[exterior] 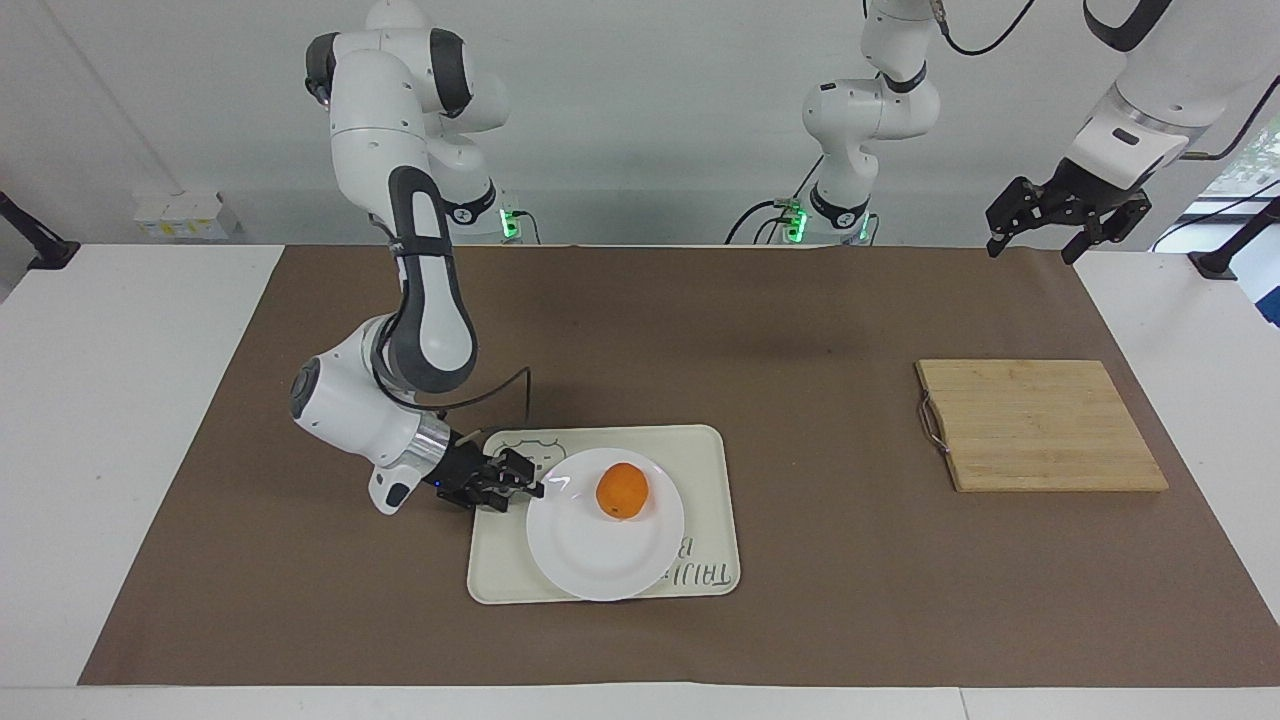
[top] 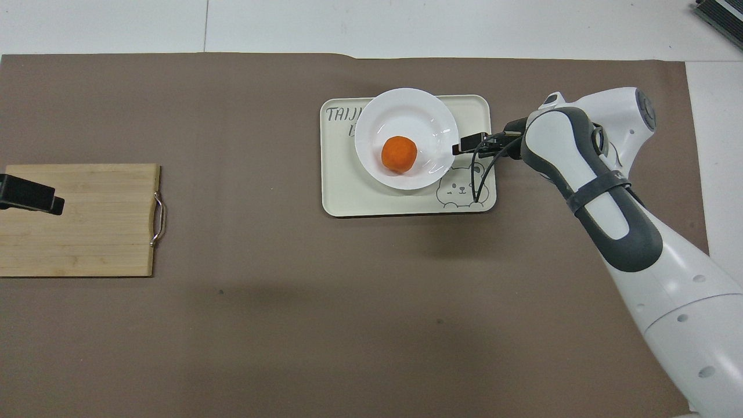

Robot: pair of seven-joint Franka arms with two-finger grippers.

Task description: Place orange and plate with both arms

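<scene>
The white plate (exterior: pixel 598 555) lies on the cream tray (exterior: pixel 712 452), overhanging the tray's edge farthest from the robots. The orange (exterior: pixel 622 491) sits in the plate, toward the side nearest the robots. My right gripper (exterior: pixel 522 478) is low over the tray's corner, right beside the plate's rim, open and holding nothing. In the overhead view its tip (top: pixel 468 141) is just off the plate (top: pixel 406 110), with the orange (top: pixel 399 154) close by. My left gripper (exterior: pixel 1036 236) waits open, high over the left arm's end of the table.
A wooden cutting board (exterior: pixel 1040 425) with a metal handle lies on the brown mat toward the left arm's end. The left gripper (top: pixel 32 197) shows over the board (top: pixel 81 232) from above. The tray (top: pixel 348 197) carries a bear drawing and lettering.
</scene>
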